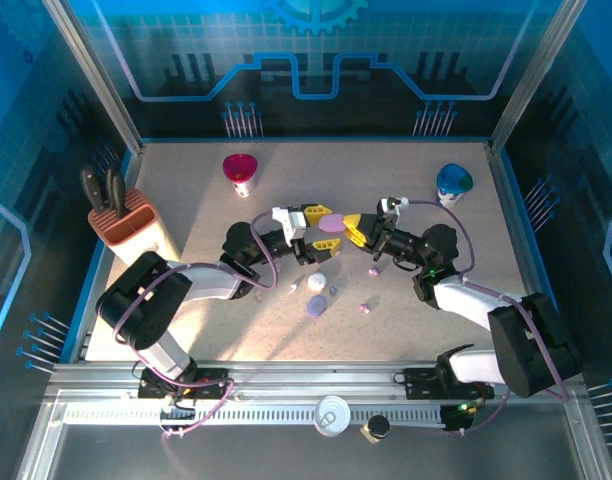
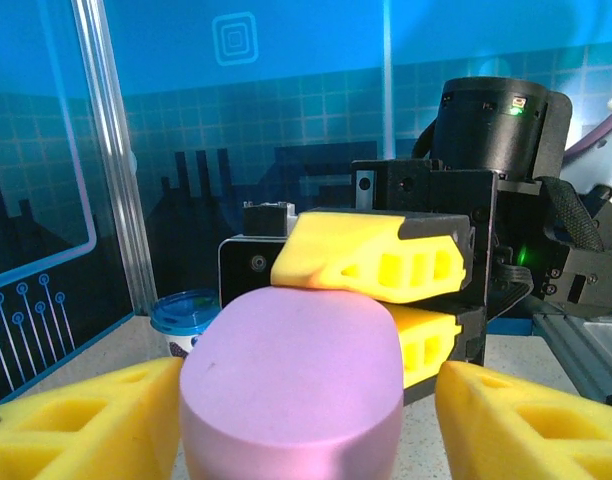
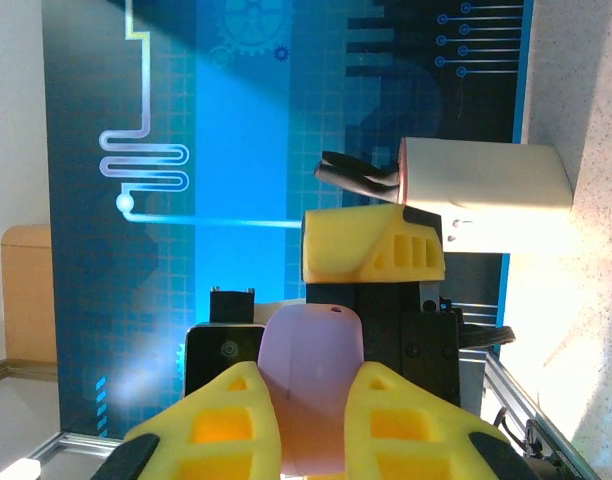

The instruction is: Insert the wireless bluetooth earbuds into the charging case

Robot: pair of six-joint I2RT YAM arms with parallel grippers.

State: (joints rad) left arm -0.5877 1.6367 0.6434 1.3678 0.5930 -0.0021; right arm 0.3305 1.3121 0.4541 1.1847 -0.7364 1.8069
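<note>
Now the purple charging case (image 1: 331,222) is held above the middle of the table (image 1: 186,180), between the two arms. The right tool (image 1: 354,230) is clamped on its right-hand end. In the right wrist view both yellow fingers (image 3: 216,425) press against the case's sides. The left wrist view shows the same pair pinching the far end from above and below.

The left tool (image 1: 316,222) reaches around the opposite end with its fingers apart. Seen from the left wrist, one yellow finger (image 2: 86,425) looks to lie against the case. A gap shows between the case and the other finger (image 2: 526,420), so that end is not gripped.

Toward the arm bases from the held case, the earbuds (image 1: 364,307) lie loose on the table as tiny purple and pale beads, scattered apart from each other. Among them sit a small white oval piece (image 1: 316,282) and a second purple oval case (image 1: 317,306), near one another. Far to the left of the held case stands a knife block (image 1: 121,220). Beyond the held case to the left is a pink cup (image 1: 240,172), and beyond it to the right a blue cup (image 1: 453,183).
</note>
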